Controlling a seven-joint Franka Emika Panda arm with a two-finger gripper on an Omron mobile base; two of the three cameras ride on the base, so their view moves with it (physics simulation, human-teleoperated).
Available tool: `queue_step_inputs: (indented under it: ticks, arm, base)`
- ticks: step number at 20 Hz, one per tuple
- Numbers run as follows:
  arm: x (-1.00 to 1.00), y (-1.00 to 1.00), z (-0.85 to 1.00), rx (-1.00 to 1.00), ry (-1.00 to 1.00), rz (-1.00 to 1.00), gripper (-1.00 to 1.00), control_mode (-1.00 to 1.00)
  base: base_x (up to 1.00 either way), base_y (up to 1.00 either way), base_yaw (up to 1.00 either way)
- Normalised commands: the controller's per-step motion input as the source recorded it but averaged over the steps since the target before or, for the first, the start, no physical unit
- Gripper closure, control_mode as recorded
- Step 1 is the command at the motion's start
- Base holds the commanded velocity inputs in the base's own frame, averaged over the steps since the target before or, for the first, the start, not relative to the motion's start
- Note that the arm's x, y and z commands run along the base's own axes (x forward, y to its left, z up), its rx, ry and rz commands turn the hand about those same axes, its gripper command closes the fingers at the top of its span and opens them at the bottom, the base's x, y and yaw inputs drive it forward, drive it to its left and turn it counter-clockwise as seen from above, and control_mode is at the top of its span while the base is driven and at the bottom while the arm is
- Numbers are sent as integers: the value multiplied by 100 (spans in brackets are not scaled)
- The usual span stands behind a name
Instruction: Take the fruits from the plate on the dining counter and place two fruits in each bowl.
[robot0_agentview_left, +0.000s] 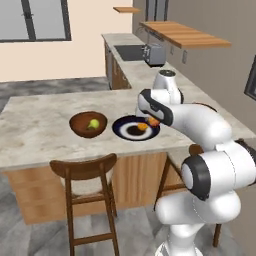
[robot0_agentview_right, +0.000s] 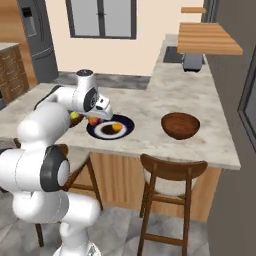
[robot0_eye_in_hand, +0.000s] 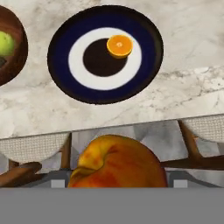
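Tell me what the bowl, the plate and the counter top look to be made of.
Bowl: seemingly turned wood, dark reddish-brown with a soft sheen.
Plate: probably glazed ceramic, going by the flat navy rim, pale ring and dark centre, smooth all over.
Dining counter: top looks like polished marble or an imitation, beige with grey veining; its base below looks like light wood panels.

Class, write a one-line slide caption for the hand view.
Gripper holds a peach above the plate with an orange.
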Motion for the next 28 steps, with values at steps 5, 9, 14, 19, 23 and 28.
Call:
queue_step_inputs:
  ticks: [5,9,14,19,23,28]
  arm:
    - [0,0,0,0,0,0,100,100]
    - [0,0,0,0,0,0,100,100]
    - [0,0,0,0,0,0,100,100]
    - [0,0,0,0,0,0,100,100]
    - [0,0,0,0,0,0,100,100]
    - [23,1,0,0,-1,-3,100,-100]
  base:
    - [13,-100,0]
    - [44,-53,0]
    - [54,5,-4]
    - [58,1,-11]
    - [49,8,-15]
    - [26,12,-8]
